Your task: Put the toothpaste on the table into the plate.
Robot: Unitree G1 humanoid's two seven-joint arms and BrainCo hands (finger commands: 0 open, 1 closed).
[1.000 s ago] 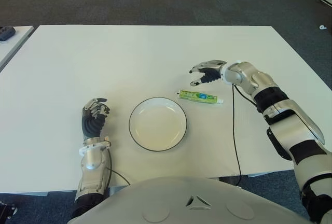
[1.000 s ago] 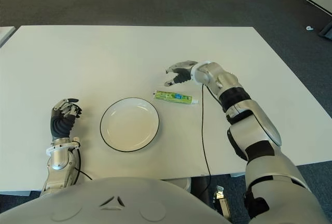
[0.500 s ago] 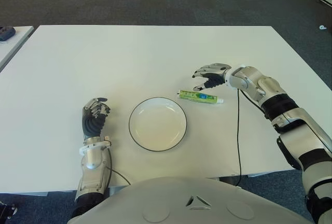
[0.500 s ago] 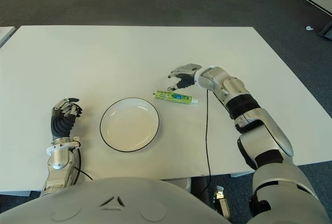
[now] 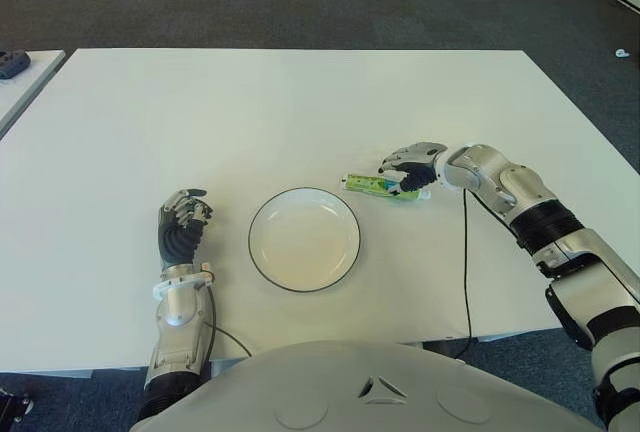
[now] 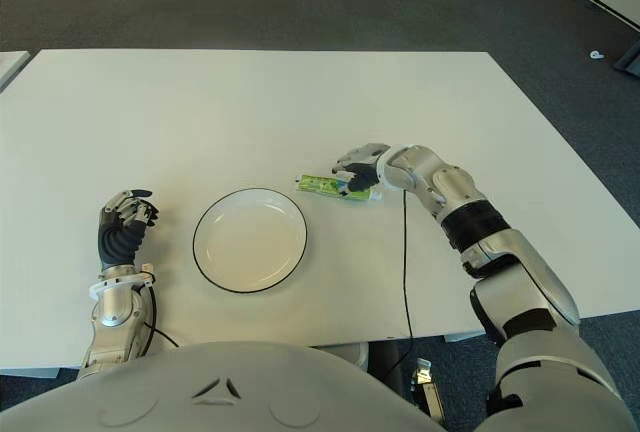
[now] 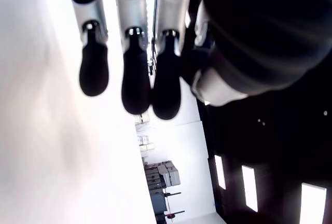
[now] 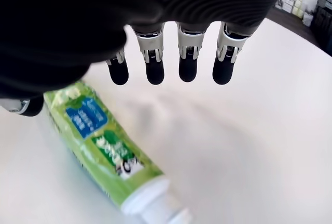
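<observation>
Left eye view: the right robot hand (image 5: 408, 167), right of centre, is coming down from above the toothpaste (image 5: 378, 186) towards its capped end, so the reach is still going on (a judgement). The tube lies flat on the white bench (image 5: 250, 112), just right of the empty plate (image 5: 304, 239). The left robot hand (image 5: 180, 227), lower left beside the plate, is idle with fingers curled on nothing.

Right eye view: the same arrangement; tube and plate apart.

Right wrist view: four fingers (image 8: 188, 68) hang extended, spread wide above the tube, not closed on it; the thumb sits beside the tube's far end.
</observation>
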